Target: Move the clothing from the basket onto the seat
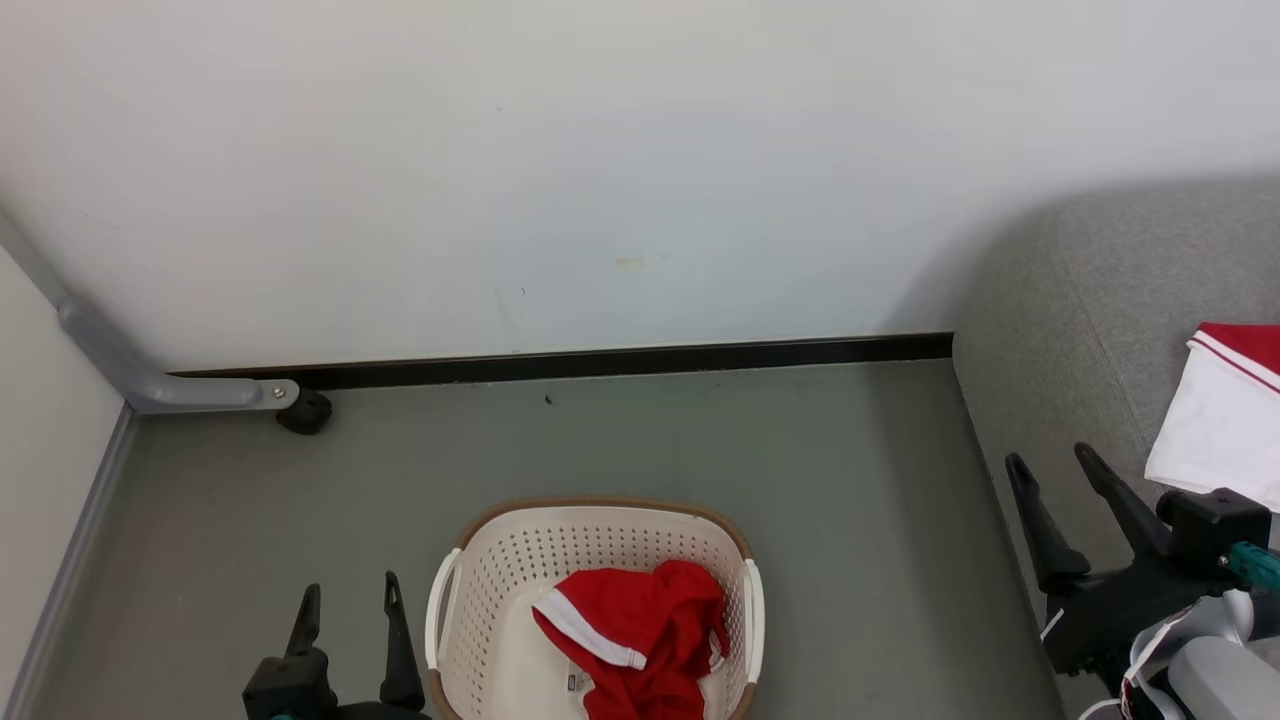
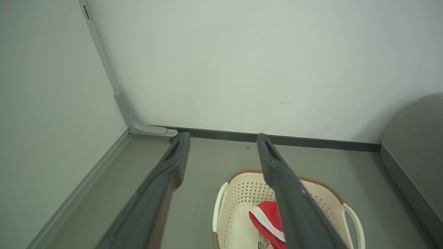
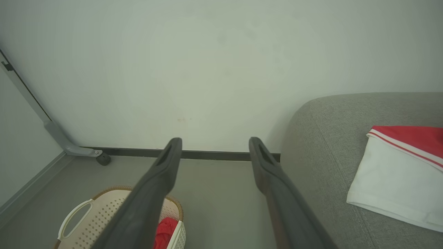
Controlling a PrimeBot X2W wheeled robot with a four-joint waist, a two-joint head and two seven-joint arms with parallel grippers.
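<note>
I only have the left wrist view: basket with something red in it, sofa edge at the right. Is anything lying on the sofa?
Observer: Yes. A white-and-red garment lies flat on the sofa.
Operator: Is the right gripper carrying anything?
Observer: No. The right gripper is open, with nothing between its fingers.
Operator: My finger hides part of the basket. What is in there?
Observer: The head view shows one crumpled red heap with a white band, against the right side of the basket. I cannot tell whether it is one piece or more.
</note>
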